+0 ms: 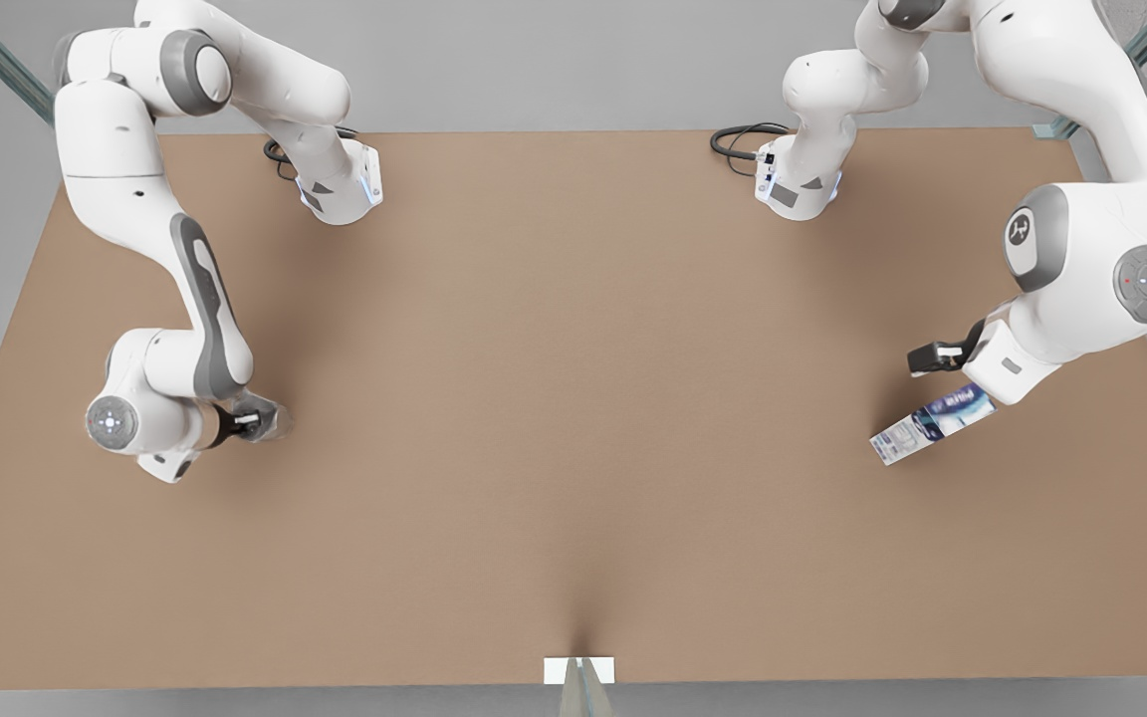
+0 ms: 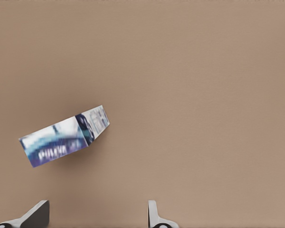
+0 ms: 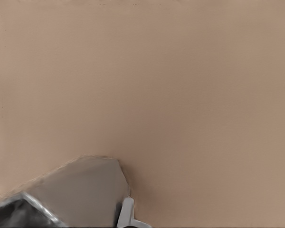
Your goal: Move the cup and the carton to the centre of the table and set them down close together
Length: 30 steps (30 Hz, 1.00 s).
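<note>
- The left gripper (image 2: 97, 216), fingers apart, hangs near the blue-and-white printed carton (image 1: 932, 423); grasping it looks next.
- The right gripper (image 1: 257, 420) is clamped on the pale grey faceted cup (image 3: 80, 190), seemingly ready to carry toward the centre of the brown table (image 1: 573, 398).

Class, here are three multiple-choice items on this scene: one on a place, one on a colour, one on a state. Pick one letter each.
1. In the front view, the carton lies toward:
A. the left
B. the right
C. the centre

2. The table is:
A. brown
B. green
C. white

3. The left gripper is:
A. shut on the carton
B. shut, empty
C. open

Answers:
1 B: the carton lies on the table near the front view's right edge.
2 A: the surface is plain brown in every view.
3 C: the left wrist view shows its jaws apart, with the carton lying beyond them.
</note>
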Each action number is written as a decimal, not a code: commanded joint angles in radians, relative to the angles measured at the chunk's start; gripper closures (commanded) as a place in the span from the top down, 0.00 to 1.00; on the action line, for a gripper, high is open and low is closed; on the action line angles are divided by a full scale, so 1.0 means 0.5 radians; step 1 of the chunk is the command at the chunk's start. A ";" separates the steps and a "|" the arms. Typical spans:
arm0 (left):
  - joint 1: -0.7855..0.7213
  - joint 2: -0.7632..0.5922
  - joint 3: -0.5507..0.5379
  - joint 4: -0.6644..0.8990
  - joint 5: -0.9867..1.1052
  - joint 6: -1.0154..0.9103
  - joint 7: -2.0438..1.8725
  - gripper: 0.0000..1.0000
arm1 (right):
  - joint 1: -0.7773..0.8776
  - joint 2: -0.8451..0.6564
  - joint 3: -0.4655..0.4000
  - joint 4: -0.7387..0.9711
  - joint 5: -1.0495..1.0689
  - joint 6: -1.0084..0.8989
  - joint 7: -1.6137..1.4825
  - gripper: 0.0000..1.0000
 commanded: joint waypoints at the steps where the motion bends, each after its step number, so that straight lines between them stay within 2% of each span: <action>1: 0.012 -0.003 0.000 0.000 0.008 -0.004 0.010 1.00 | 0.033 0.001 0.002 0.022 0.028 0.000 -0.003 0.21; 4: -0.006 0.009 -0.003 0.000 0.121 0.002 0.157 1.00 | 0.435 0.194 -0.013 0.381 0.234 0.000 0.010 0.21; 7: 0.126 -0.012 0.000 -0.003 0.161 -0.004 1.439 1.00 | 0.815 0.455 -0.053 0.823 0.332 0.010 0.052 0.21; 9: 0.163 0.003 -0.003 0.000 0.140 0.081 1.943 1.00 | 1.260 0.572 -0.418 1.037 0.697 0.010 0.077 0.21; 10: 0.120 0.062 -0.006 -0.009 0.152 0.357 2.271 1.00 | 1.450 0.658 -0.574 1.154 0.868 0.013 0.138 0.21; 12: 0.126 0.049 -0.006 0.000 0.158 0.398 2.590 1.00 | 1.674 0.805 -0.725 1.350 1.000 0.025 0.316 0.21; 14: 0.144 0.059 -0.006 0.031 0.146 0.422 2.823 1.00 | 1.889 0.998 -1.004 1.531 1.273 0.037 0.408 0.21; 17: 0.166 0.049 -0.006 0.021 0.143 0.407 2.848 1.00 | 1.926 1.121 -1.093 1.620 1.314 0.163 0.470 0.21; 18: 0.163 0.046 0.009 0.025 0.152 0.379 2.857 1.00 | 1.941 1.136 -1.102 1.620 1.314 0.224 0.470 0.27; 20: 0.276 0.062 0.012 0.025 0.158 0.361 2.866 1.00 | 1.942 1.161 -1.102 1.670 1.314 0.286 0.470 0.72; 21: 0.353 0.071 0.012 0.015 0.155 0.303 2.863 1.00 | 1.942 1.167 -1.099 1.679 1.335 0.310 0.470 0.87; 23: 0.423 0.071 0.012 0.006 0.152 0.256 2.857 1.00 | 1.942 1.182 -1.096 1.697 1.415 0.310 0.482 0.93; 25: 0.402 0.080 0.006 -0.003 0.155 0.281 2.857 1.00 | 1.942 1.185 -1.090 1.697 1.418 0.310 0.485 0.93; 27: 0.374 0.138 -0.009 0.006 0.155 0.324 2.900 1.00 | 1.935 1.182 -1.090 1.697 1.421 0.307 0.485 1.00; 30: 0.377 0.175 -0.009 -0.006 0.143 0.413 3.001 1.00 | 1.923 1.170 -1.090 1.694 1.424 0.295 0.482 1.00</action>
